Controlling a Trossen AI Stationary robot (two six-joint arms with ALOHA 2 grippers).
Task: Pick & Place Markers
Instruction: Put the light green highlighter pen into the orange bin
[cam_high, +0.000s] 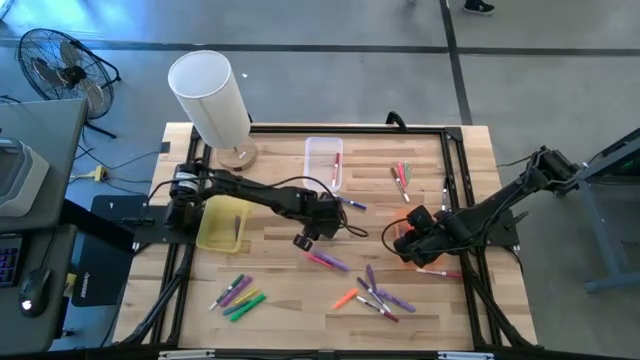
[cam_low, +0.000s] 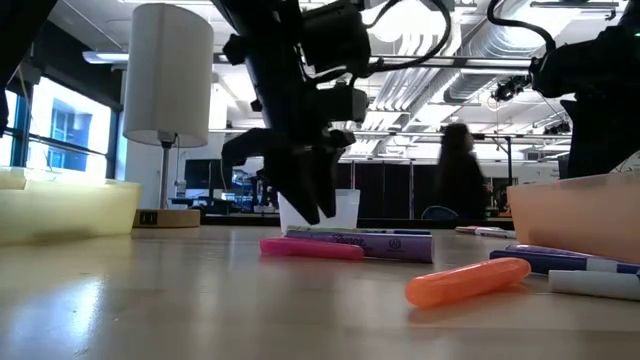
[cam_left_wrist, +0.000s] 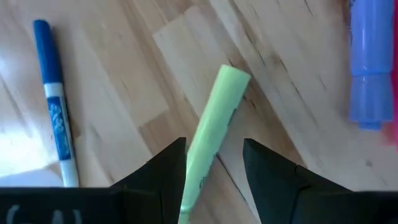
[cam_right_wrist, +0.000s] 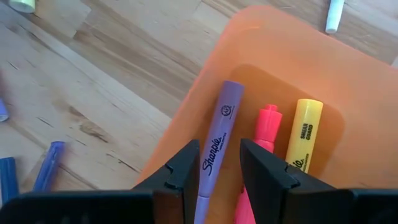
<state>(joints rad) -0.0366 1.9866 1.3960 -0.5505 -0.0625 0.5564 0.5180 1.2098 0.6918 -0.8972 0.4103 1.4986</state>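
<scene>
Two tools each stand open over a half-hidden pen: left tool (cam_left_wrist: 214, 163) a green marker (cam_left_wrist: 211, 130), right tool (cam_right_wrist: 219, 163) a purple marker (cam_right_wrist: 217, 140).

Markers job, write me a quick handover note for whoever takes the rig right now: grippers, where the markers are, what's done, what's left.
Left gripper: mid-table, open over a light green marker, on the table.
Right gripper: over the orange bin, part open above a purple marker lying in it.
Done: a pink marker, a yellow marker and a purple marker lie in the orange bin; one marker is in the clear bin, one in the yellow bin.
Left: loose markers across the table's front and by the clear bin.
</scene>
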